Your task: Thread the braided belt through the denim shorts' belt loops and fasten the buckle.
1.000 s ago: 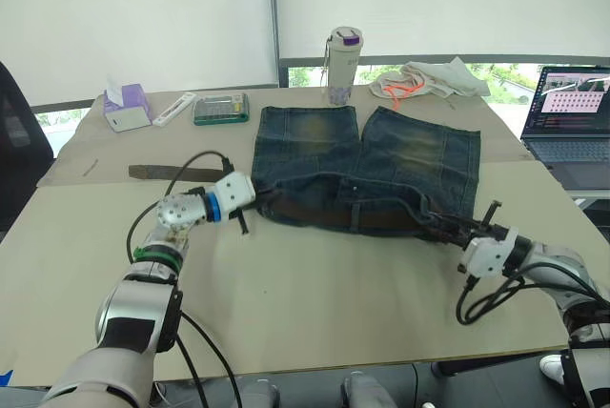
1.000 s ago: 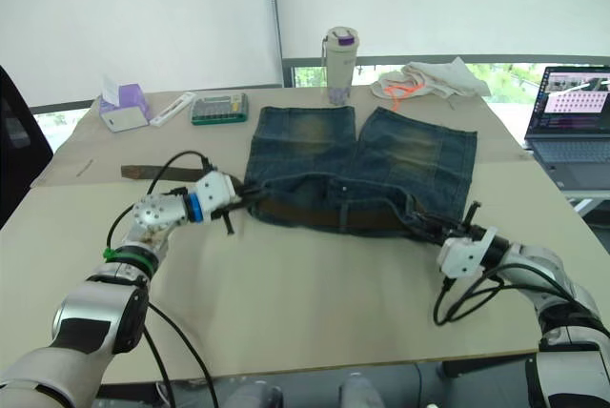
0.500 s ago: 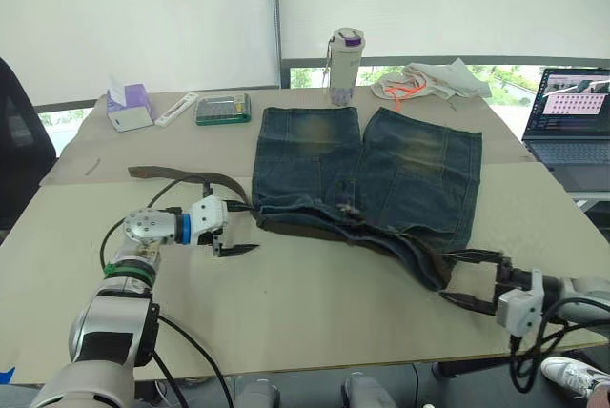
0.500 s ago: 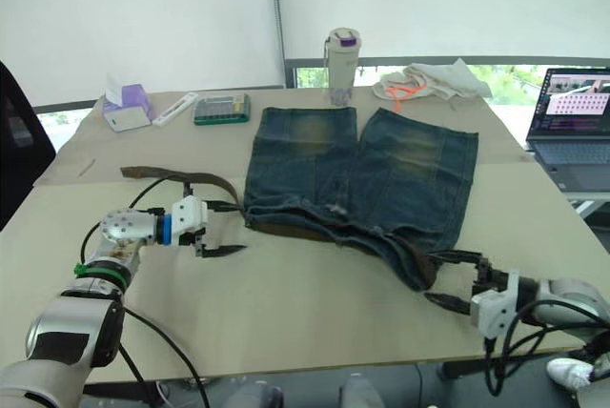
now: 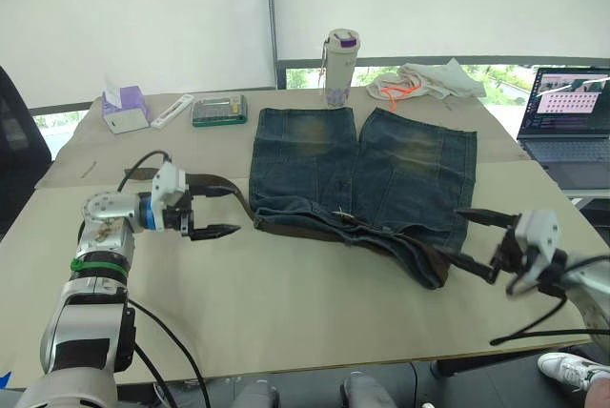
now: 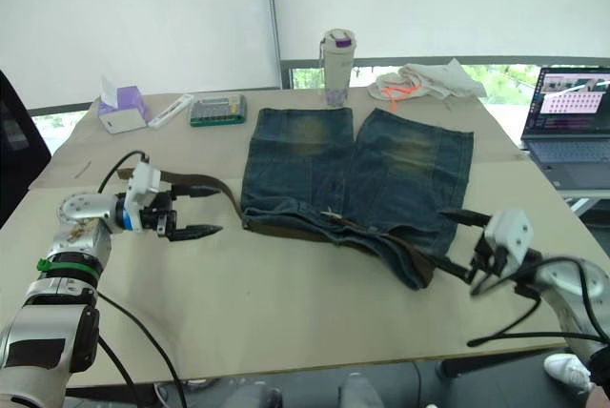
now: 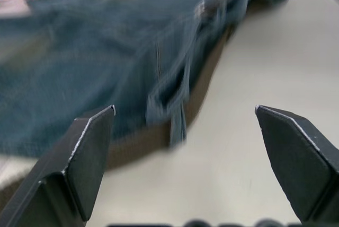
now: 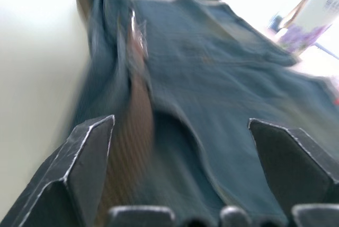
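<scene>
Two tools flank the work, each with its fingers spread wide and empty. Left tool [image 5: 212, 211] hovers over the counter [image 5: 286, 303] just off the waistband's left end; right tool [image 5: 474, 239] hangs near the waistband's right end, apart from the cloth.

Denim shorts [image 5: 367, 174] lie flat at the counter's middle, legs pointing away from the robot and waistband toward it. Braided belt [image 5: 305, 230] runs along the waistband as a dark-brown strip, apparently passing under at least some belt loops [image 7: 177, 111]; a free length [image 6: 195, 182] arcs out past the left end toward the left tool. A small pale glint near the waistband's middle may be the buckle [image 5: 341, 216], though this cannot be confirmed.

Handling, as a judgement: the belt looks light, limp and somewhat rough, so it should grip well but will sag and fold rather than push through a loop; it is better pulled by its leading end. The shorts are soft yet heavier, and will likely bunch and drag if the belt is tugged without the waistband being pinned. A pinch across the belt's flat width near its free tip, with the other tool steadying the band beside the next loop, seems soundest.

Background: tumbler [image 5: 341, 67], whitish cloth [image 5: 424, 79], tissue box [image 5: 124, 108], laptop [image 5: 566, 127].
</scene>
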`<move>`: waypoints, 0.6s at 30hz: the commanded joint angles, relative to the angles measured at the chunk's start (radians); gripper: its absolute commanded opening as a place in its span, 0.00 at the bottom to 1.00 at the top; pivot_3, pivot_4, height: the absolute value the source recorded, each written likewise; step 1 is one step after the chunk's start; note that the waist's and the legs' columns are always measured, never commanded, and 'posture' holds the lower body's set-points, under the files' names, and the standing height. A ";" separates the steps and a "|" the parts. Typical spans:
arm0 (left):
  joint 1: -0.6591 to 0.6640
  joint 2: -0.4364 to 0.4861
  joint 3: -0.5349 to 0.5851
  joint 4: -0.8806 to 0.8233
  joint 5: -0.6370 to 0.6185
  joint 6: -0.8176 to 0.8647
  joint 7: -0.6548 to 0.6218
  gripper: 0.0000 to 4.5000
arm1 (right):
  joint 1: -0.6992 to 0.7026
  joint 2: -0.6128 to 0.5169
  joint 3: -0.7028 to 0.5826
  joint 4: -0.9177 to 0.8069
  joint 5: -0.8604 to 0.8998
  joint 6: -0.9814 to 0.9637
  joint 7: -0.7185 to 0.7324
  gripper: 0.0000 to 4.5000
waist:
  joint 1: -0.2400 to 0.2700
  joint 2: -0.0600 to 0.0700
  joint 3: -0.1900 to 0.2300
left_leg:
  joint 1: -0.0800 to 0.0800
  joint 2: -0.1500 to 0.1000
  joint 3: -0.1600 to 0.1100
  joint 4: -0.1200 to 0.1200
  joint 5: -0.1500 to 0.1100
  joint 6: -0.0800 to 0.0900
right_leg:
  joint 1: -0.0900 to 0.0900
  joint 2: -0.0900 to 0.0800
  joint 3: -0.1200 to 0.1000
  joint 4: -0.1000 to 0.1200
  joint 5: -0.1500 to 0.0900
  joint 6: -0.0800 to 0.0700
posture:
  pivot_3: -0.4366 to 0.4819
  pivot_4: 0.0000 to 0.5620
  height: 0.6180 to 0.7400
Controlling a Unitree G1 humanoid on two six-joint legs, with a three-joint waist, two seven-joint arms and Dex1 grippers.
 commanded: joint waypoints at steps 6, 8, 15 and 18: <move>-0.051 -0.191 0.075 -0.203 -0.041 0.245 0.463 1.00 | -0.206 0.199 -0.094 -0.022 -0.148 0.382 -0.165 1.00 | 0.039 0.000 0.000 | 0.000 -0.004 0.001 0.005 0.000 0.000 | -0.001 -0.001 0.000 -0.004 0.000 0.000 | 0.48 0.27 1.00; -0.056 -0.223 0.048 -0.197 0.026 0.214 0.558 1.00 | -0.229 0.242 -0.090 -0.002 -0.238 0.400 -0.173 1.00 | 0.048 -0.001 0.000 | -0.001 -0.006 0.001 0.005 0.000 0.000 | -0.002 -0.002 -0.001 -0.004 0.000 0.001 | 0.48 0.27 1.00; -0.022 -0.253 -0.084 -0.135 0.238 0.061 0.690 1.00 | -0.164 0.251 -0.004 -0.030 -0.555 0.294 0.027 1.00 | 0.048 0.000 0.000 | -0.001 -0.008 0.005 0.004 0.000 0.000 | -0.003 -0.002 -0.001 -0.003 0.000 0.001 | 0.48 0.27 1.00; 0.006 -0.227 -0.159 -0.108 0.316 -0.012 0.640 1.00 | -0.144 0.265 -0.002 -0.021 -0.634 0.256 0.056 1.00 | 0.044 0.000 0.000 | 0.000 -0.008 0.007 0.005 0.000 0.000 | -0.003 -0.002 -0.001 -0.004 0.000 0.001 | 0.48 0.27 1.00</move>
